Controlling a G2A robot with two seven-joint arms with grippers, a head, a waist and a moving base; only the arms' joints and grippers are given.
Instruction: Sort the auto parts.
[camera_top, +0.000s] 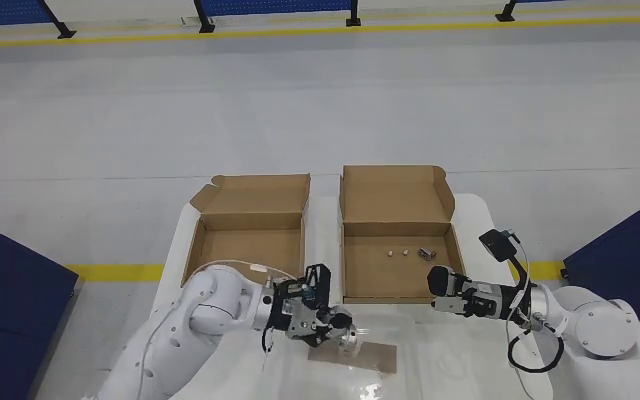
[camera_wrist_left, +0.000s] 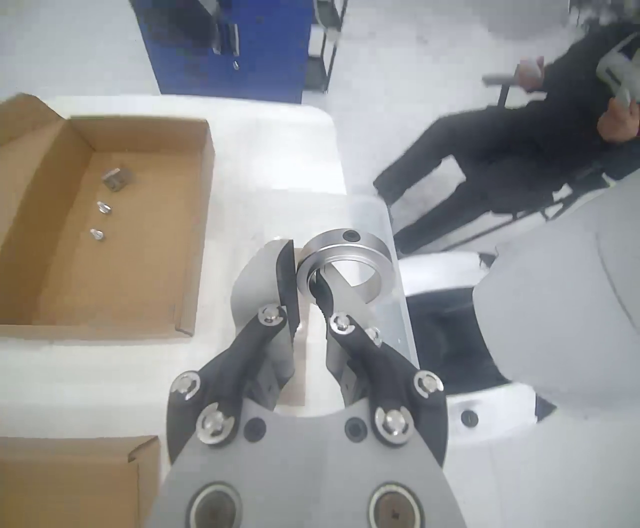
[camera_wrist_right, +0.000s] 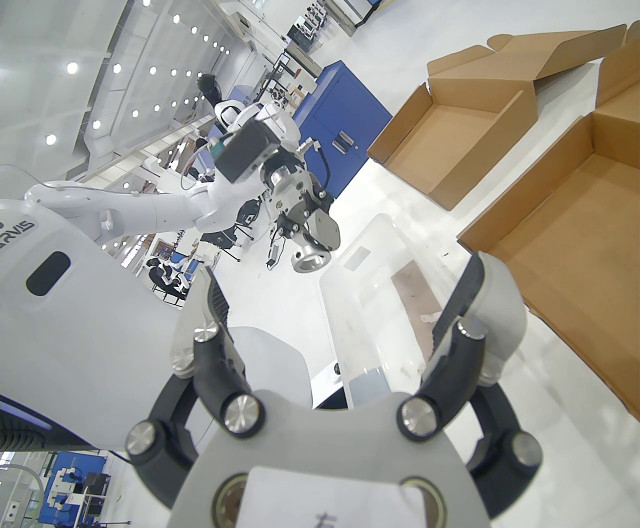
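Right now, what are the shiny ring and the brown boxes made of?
The ring looks like metal, maybe steel or aluminium: silvery, smooth and shiny. The boxes look like plain cardboard: dull brown, with folded flaps.

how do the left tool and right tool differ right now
The left tool is shut on a metal ring, one finger inside it and one outside; the right tool is open and holds nothing. The left tool is over the clear tray; the right tool is at the near corner of the cardboard box. Both have grey fingertips with black inner pads.
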